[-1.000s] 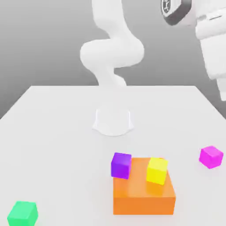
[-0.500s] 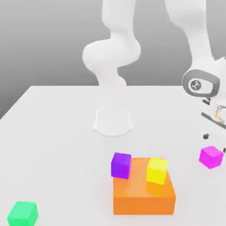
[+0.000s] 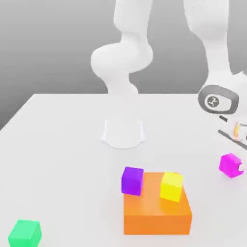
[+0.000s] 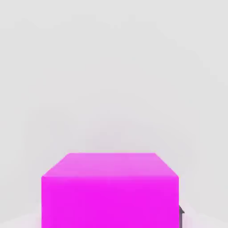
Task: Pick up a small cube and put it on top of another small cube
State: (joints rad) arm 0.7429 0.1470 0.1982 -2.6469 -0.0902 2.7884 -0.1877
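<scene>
1. The magenta cube (image 3: 230,165) is held just above the bench (image 3: 62,144) at the exterior view's right edge.
2. The tool (image 3: 240,166) is down at it, clenched on it.
3. The arm (image 3: 212,53) drops from upper right, wrist bent downward.

Magenta cube (image 4: 110,191) matt, smooth; table (image 3: 62,140) matt.
</scene>
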